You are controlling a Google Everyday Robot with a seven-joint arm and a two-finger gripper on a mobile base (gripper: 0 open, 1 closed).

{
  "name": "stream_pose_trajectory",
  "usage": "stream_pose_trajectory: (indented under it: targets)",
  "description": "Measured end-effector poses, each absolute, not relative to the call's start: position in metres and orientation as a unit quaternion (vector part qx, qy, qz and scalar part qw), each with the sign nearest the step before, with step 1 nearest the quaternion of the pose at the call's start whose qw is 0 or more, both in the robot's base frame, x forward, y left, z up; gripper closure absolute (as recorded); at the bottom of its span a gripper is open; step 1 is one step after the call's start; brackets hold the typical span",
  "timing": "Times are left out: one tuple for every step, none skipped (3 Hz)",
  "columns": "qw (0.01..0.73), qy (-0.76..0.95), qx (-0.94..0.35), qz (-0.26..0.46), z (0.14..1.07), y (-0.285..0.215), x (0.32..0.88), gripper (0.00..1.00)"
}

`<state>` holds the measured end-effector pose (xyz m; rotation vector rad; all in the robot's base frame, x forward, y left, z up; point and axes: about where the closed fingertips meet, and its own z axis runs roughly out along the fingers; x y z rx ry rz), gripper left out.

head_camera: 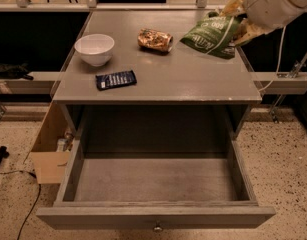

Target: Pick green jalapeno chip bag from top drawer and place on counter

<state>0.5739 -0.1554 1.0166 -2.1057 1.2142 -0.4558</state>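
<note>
The green jalapeno chip bag (212,34) hangs tilted over the back right part of the counter (178,76), its lower edge well above the surface. My gripper (239,20) is at the top right, shut on the bag's right end, with the white arm behind it. The top drawer (155,184) is pulled fully open below the counter and shows a bare grey floor. Its small round knob (157,228) is at the middle of the front panel.
On the counter are a white bowl (94,48) at the left, a brown-gold can at the back middle, and a flat dark blue packet (116,79) near the front left. An open cardboard box (48,156) stands on the floor left of the drawer.
</note>
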Motion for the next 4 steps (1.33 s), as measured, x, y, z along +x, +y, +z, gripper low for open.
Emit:
stream_pose_trajectory:
  targets:
    - [0.323, 0.460, -0.809, -0.171, 1.009, -0.150, 0.581, 1.00]
    - [0.316, 0.465, -0.811, -0.162, 1.000, -0.154, 0.595, 1.00]
    - [0.294, 0.488, -0.808, -0.148, 0.985, -0.174, 0.636, 1.00]
    - [0.276, 0.503, -0.807, -0.139, 0.970, -0.187, 0.662, 1.00]
